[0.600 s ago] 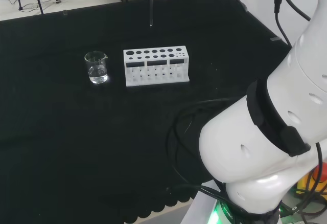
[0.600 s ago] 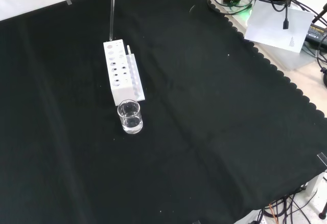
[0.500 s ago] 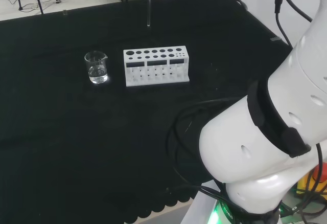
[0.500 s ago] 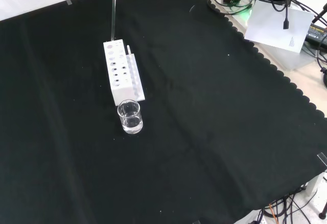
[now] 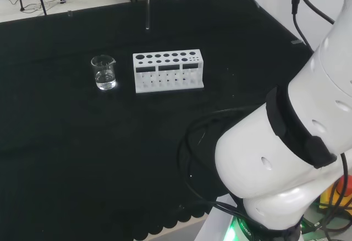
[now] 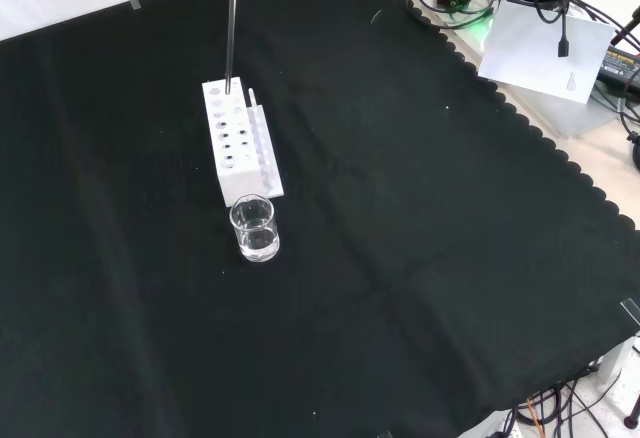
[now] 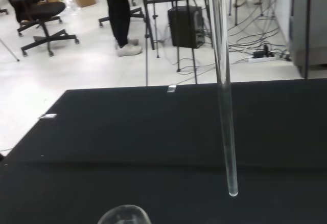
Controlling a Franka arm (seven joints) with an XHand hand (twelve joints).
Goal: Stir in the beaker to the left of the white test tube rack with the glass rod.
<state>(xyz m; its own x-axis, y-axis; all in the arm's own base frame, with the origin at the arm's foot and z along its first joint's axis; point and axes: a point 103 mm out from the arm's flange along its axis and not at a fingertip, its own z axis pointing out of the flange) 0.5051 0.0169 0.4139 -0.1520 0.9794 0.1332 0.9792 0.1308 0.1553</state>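
Glass rod (image 5: 147, 4) hung upright above the rack (image 5: 168, 71), beaker (image 5: 104, 72) lay beyond the rack's end; hand's grip couldn't be told.

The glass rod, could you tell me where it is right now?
In the head view, the glass rod hangs upright above the cloth behind the rack, right of the beaker.

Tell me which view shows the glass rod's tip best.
Wrist view: the glass rod hangs close and large, its rounded tip clear above the black cloth. Head view shows a faint thin line; front view shows it over the rack.
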